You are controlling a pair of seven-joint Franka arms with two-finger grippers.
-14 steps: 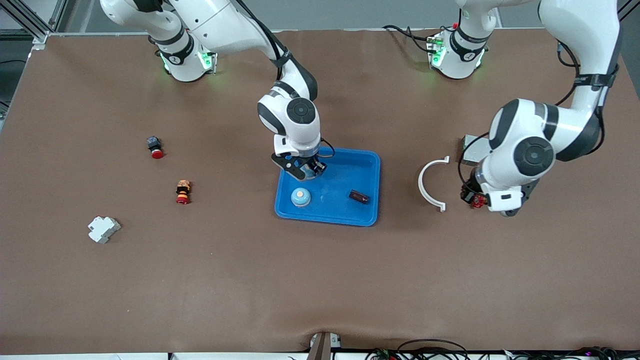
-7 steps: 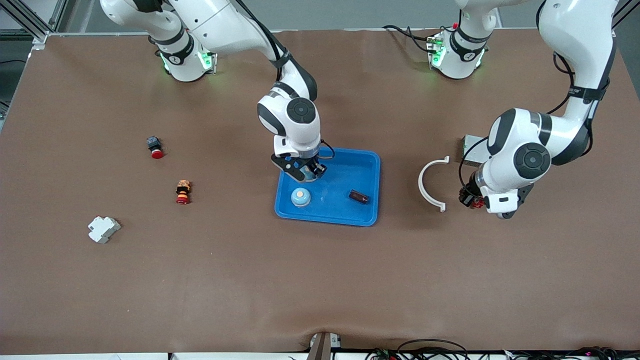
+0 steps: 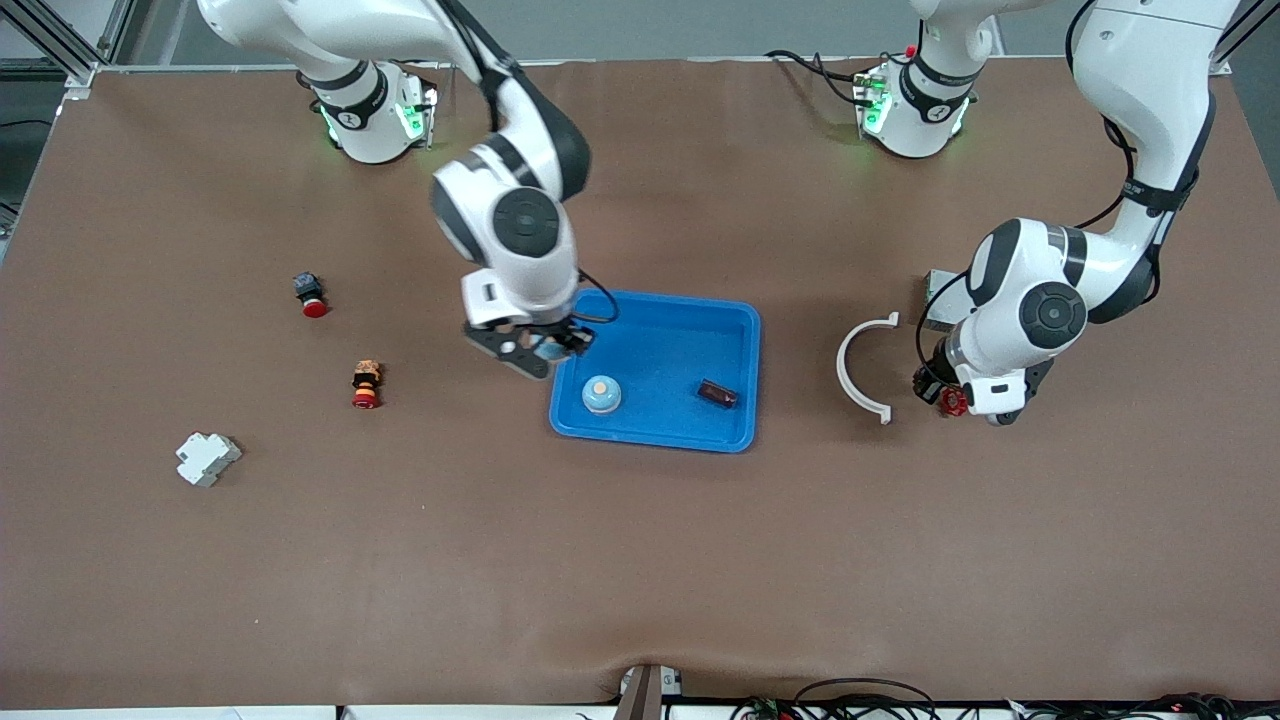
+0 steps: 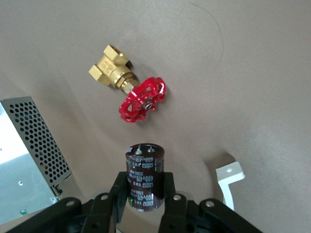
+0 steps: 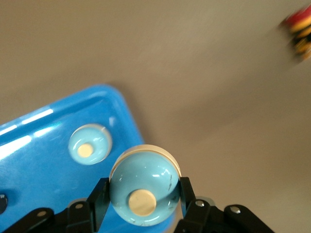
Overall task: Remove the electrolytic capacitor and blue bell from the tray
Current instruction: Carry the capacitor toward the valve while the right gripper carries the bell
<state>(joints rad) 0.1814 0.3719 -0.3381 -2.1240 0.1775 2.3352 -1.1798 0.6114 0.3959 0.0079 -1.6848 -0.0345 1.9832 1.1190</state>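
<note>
The right pincer [image 3: 530, 350] is clamped on a blue bell [image 5: 143, 191], holding it in the air over the desk [image 3: 640, 560] just outside the blue tray [image 3: 735, 330] at its edge toward the right arm's end. A second blue bell [image 3: 601, 394] sits in the tray, and a dark electrolytic capacitor [image 3: 717, 393] lies on its side in the tray toward the left arm's end. The left pincer [image 4: 143, 206] grips another electrolytic capacitor [image 4: 144, 174] upright between its fingers, hanging low over the bare desk, well apart from the tray; below it lie a brass valve with a red handwheel [image 4: 131, 92], a perforated metal box [image 4: 29, 160] and a white curved bracket [image 3: 862, 366]. By my reading, both arms are in the carry-out step, each with one item already clear of the tray. The next move calls for lowering each piece onto free desk and letting go: the left must avoid setting the capacitor on the valve, and the right should put the bell down clear of the rim. One bell and one capacitor remain in the tray.
</note>
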